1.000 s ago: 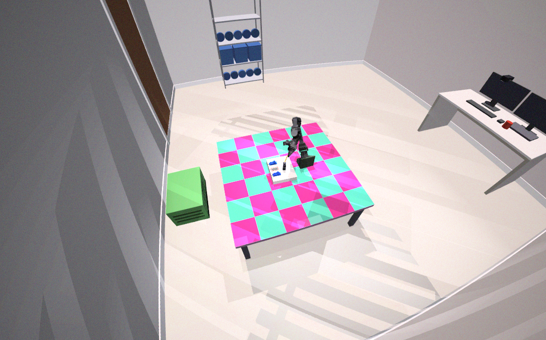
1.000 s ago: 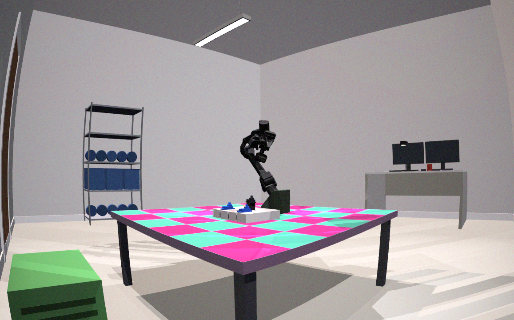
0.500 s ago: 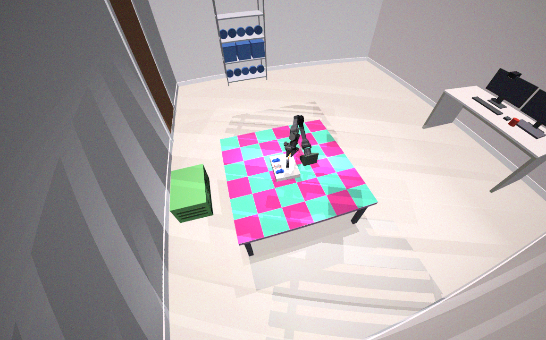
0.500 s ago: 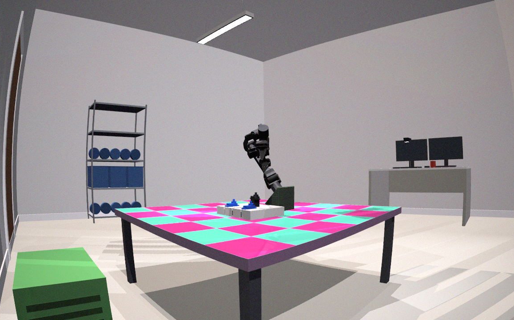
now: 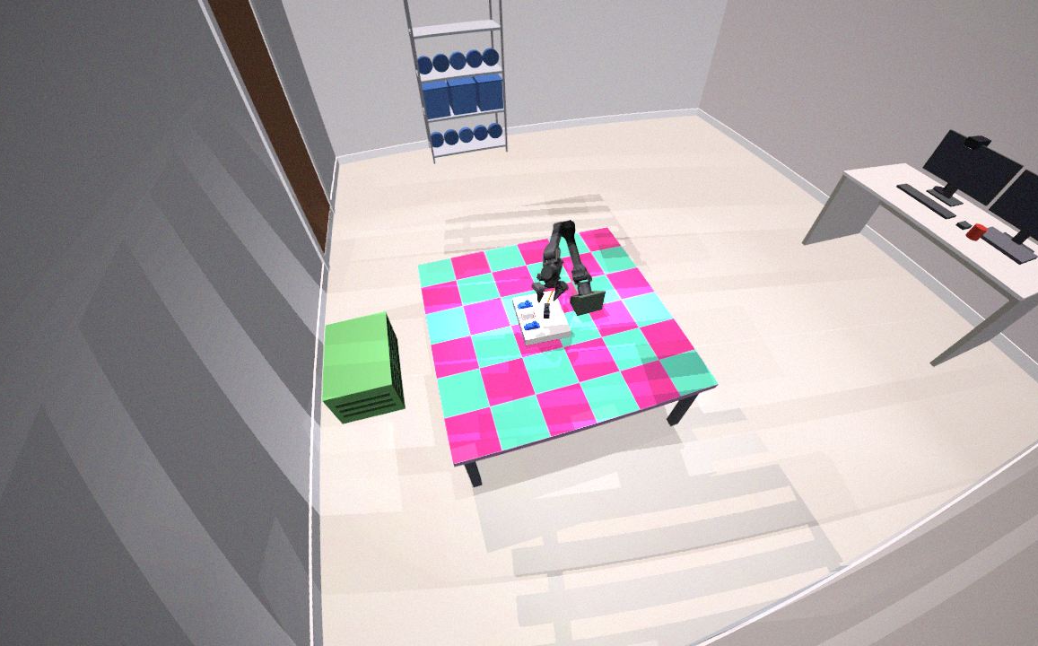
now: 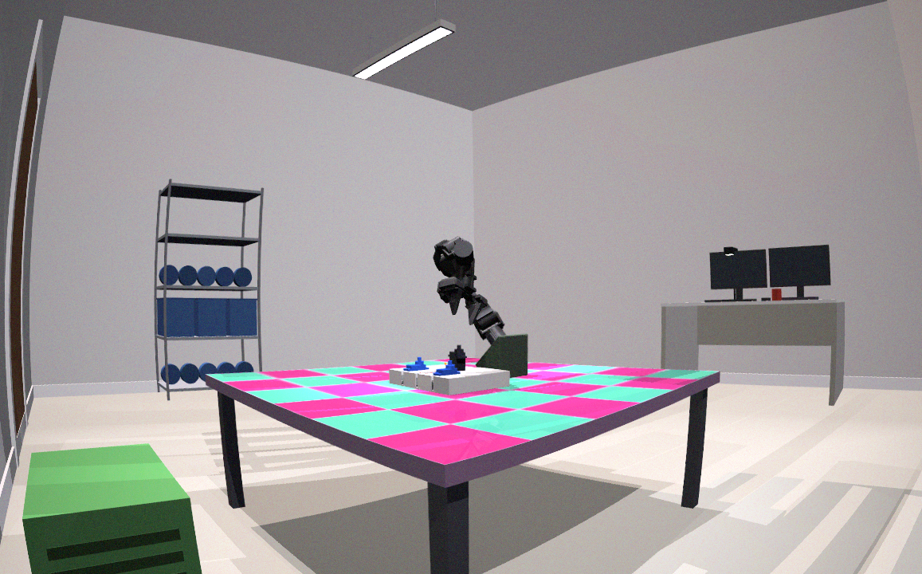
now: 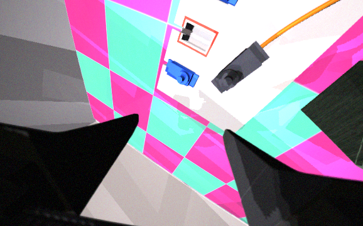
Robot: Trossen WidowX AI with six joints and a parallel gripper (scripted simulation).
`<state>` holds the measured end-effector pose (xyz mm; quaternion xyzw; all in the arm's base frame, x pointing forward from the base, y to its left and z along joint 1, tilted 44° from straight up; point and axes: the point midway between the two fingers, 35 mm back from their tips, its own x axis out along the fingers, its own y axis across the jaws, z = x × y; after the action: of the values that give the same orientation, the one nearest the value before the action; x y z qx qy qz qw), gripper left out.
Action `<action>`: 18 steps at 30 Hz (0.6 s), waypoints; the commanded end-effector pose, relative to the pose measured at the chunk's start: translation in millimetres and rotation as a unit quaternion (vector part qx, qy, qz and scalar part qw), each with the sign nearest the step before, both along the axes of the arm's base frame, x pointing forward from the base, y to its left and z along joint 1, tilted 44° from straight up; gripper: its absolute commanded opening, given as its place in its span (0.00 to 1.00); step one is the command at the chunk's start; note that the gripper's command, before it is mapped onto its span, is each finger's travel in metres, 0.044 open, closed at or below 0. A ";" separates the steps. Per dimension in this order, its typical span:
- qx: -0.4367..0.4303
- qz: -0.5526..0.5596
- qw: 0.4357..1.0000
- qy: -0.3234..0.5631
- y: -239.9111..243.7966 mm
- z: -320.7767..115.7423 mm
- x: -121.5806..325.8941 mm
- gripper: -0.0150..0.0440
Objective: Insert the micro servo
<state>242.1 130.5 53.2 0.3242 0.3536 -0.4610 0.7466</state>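
Observation:
The loose micro servo (image 5: pixel 546 310) (image 6: pixel 458 357) (image 7: pixel 243 66) is dark grey and stands on the white deck (image 5: pixel 546 336) (image 6: pixel 474 383) (image 7: pixel 279 78), its output shaft facing up. Its orange cable (image 7: pixel 297 21) runs off toward the upper right in the wrist view. The marked empty pocket (image 5: pixel 527 315) (image 7: pixel 200 38) has a red outline and a side notch, and lies beside the servo. My gripper (image 7: pixel 181 125) is open with nothing between its fingers. It hangs above the deck; in the wrist view the servo lies beyond the fingertips, up and to the right.
Blue servos (image 5: pixel 531 325) (image 6: pixel 446 368) (image 7: pixel 182 74) sit in the deck on both sides of the marked pocket. The arm's dark green base block (image 5: pixel 587 301) (image 6: pixel 514 355) (image 7: pixel 341 110) stands close beside the deck on the checkered table (image 5: pixel 506 380) (image 6: pixel 442 446).

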 end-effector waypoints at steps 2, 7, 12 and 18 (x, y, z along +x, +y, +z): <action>-0.012 -0.072 0.997 -0.007 -19.5 -4.1 -2.5 1.00; -0.024 -0.154 0.988 -0.019 -40.2 -6.5 -6.7 1.00; -0.040 -0.234 0.971 -0.034 -60.1 -7.7 -12.1 1.00; -0.062 -0.321 0.943 -0.055 -82.1 -7.6 -19.5 1.00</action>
<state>225.6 57.2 46.1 0.3965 0.1849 -0.6592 0.6116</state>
